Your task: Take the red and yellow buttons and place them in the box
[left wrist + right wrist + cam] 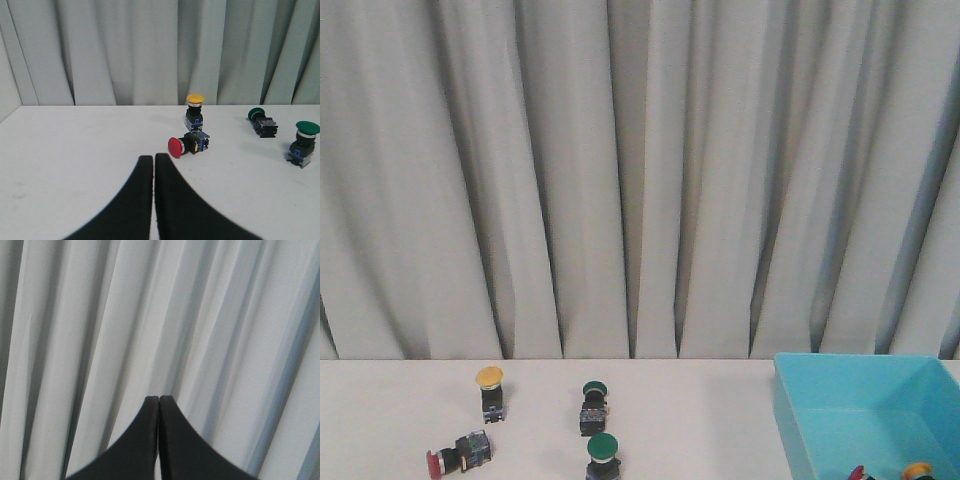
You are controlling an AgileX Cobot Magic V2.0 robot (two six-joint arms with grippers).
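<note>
A yellow button [490, 392] stands upright on the white table at the left. A red button [458, 455] lies on its side in front of it. Both show in the left wrist view: the yellow button [194, 111] and the red button [187, 144]. The turquoise box [865, 415] sits at the right; a red cap [857, 473] and a yellow cap [918, 470] show inside it at the frame's bottom edge. My left gripper [153, 159] is shut and empty, high over the table, well away from the red button. My right gripper [159, 399] is shut and empty, facing the curtain. Neither gripper shows in the front view.
Two green-capped switches are on the table: one lying down [594, 405] and one upright [603, 455], also in the left wrist view [262, 121] [303, 143]. A grey curtain [640, 170] hangs behind the table.
</note>
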